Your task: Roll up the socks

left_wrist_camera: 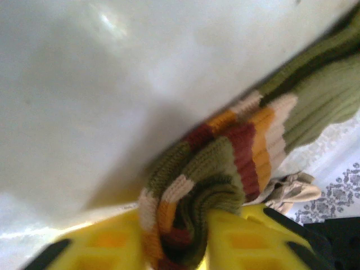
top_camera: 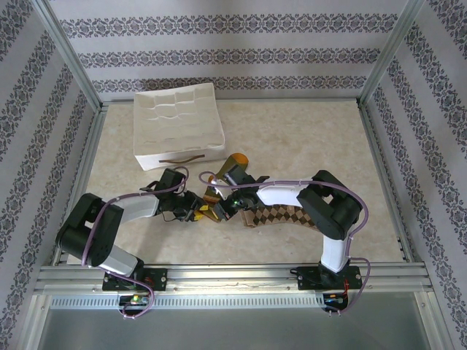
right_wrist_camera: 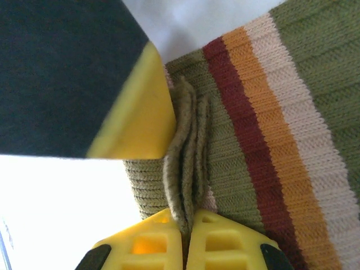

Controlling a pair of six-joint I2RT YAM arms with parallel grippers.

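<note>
The olive green sock, striped in orange, maroon and cream, lies bunched at the table's middle, its orange toe pointing away. My left gripper is shut on a rolled-up fold of it. My right gripper is shut on the folded cuff edge of that same sock, right beside the left gripper's yellow finger. In the top view the two grippers meet, left and right. The brown-and-beige argyle sock lies flat under the right arm.
A white compartmented box stands at the back left, close behind the grippers. Aluminium frame rails and patterned walls bound the table on all sides.
</note>
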